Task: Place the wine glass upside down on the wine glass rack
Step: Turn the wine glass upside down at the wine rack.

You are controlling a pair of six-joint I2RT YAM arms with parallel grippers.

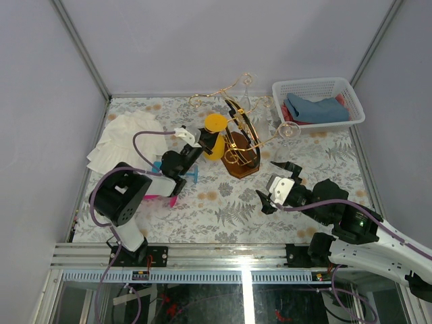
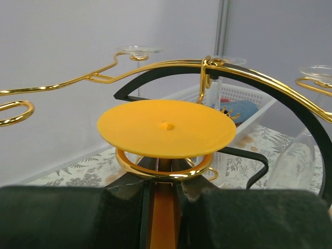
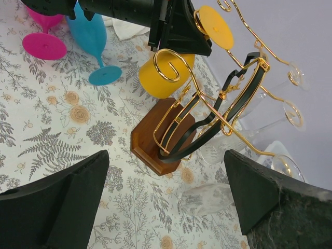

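The yellow plastic wine glass [image 2: 166, 127], likely light, stiff and slick, hangs inverted with its foot just above a loop of the gold-wire, wooden-based wine glass rack [image 3: 155, 148], its stem, the sensible hold, pinched by the left gripper [image 2: 163, 199]; the right gripper [image 1: 267, 186] gapes empty near the rack.

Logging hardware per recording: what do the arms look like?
The left arm and right arm are black with white covers. A purple cable loops along each. The right end effector has a white body and black fingers; a green light glows on its arm.
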